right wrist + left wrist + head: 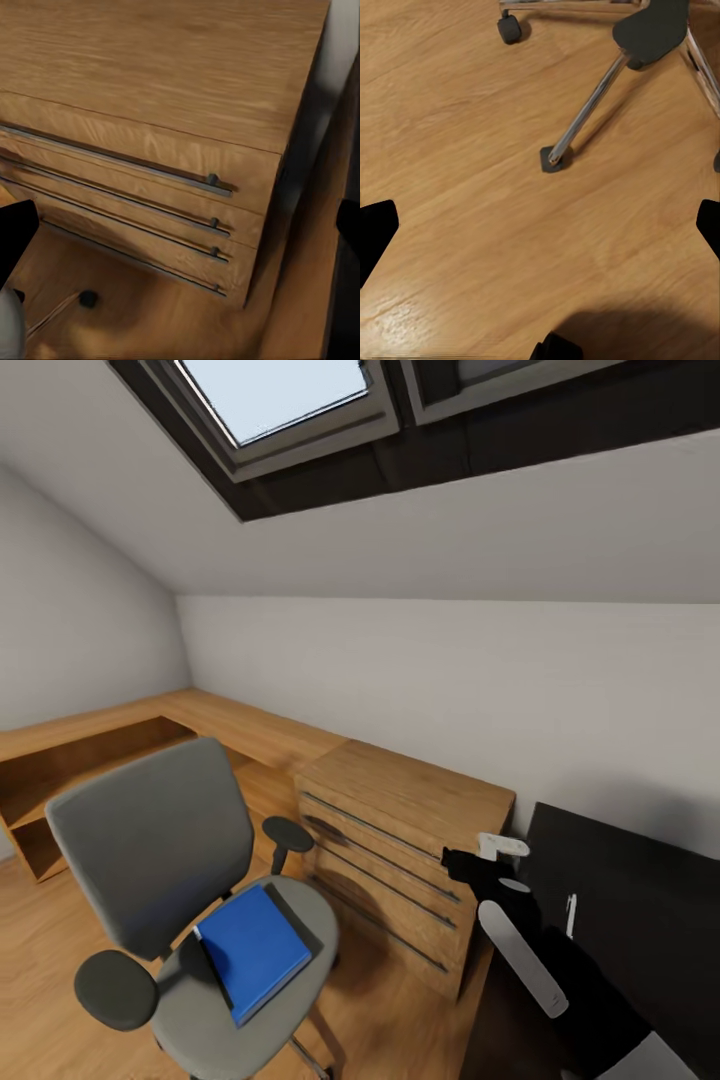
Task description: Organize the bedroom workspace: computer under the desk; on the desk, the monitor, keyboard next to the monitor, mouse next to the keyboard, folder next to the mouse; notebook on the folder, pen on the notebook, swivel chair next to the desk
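**Blue folder lies on the swivel chair beside the wooden drawer unit**

The swivel chair [190,890] has a matte grey back and seat, rounded black armrests and thin chrome legs ending in dark casters, which the left wrist view shows standing on the wood-grain floor [472,225]. On its seat lies the folder [253,950], a flat, bright blue rectangle with a dark spine edge, set at an angle and reaching the seat's front. Just beside the chair stands a light wooden drawer unit [400,840] with a smooth grained top and four drawer fronts crossed by slim dark metal bar handles. A low wooden cabinet [110,745] runs along the wall into the corner behind the chair. At the head view's right edge is a corner of the black, smooth table [640,900], with a small white pen-like object [571,915] on it. The right gripper [500,855] hovers by the drawer unit's corner, jaws wide apart; the left gripper [540,225] is likewise spread wide above the floor
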